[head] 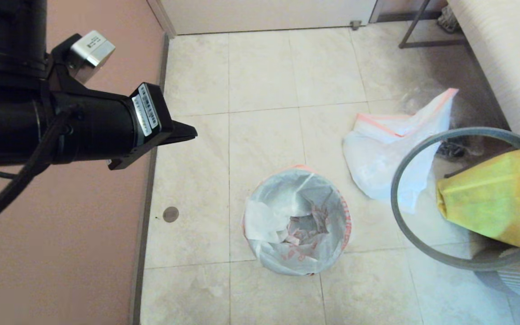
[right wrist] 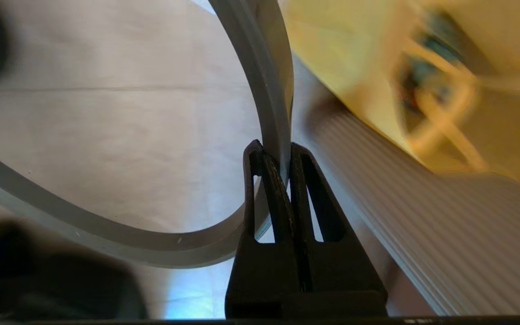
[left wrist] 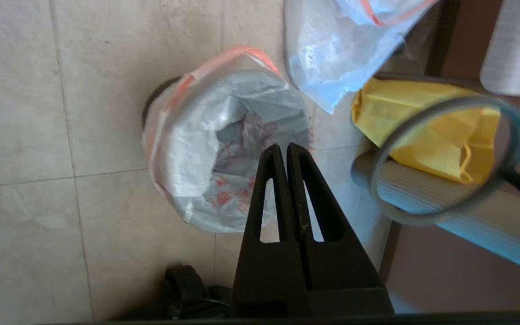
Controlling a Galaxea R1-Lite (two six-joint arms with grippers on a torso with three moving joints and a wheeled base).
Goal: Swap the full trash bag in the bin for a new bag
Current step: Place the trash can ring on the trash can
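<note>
the bin (head: pixel 297 220) stands on the tiled floor, its black wall almost wholly hidden by the new bag (head: pixel 303 225) lining it, pink-orange hem folded over the rim and red print crumpled inside. the full trash bag (head: pixel 386 153) lies just beyond it to the right, contents hard to make out. the left gripper (left wrist: pixel 282 151) hovers to the left of the bin, fingers pressed together, empty. the right gripper (right wrist: pixel 276 155), unseen from the head, pinches the grey ring (head: pixel 427 153) held aloft before a yellow bag (head: pixel 494 198), the ring's far side cut off.

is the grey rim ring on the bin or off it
Off: the right end effector holds the grey ring in the air, beside the bag-lined bin.
</note>
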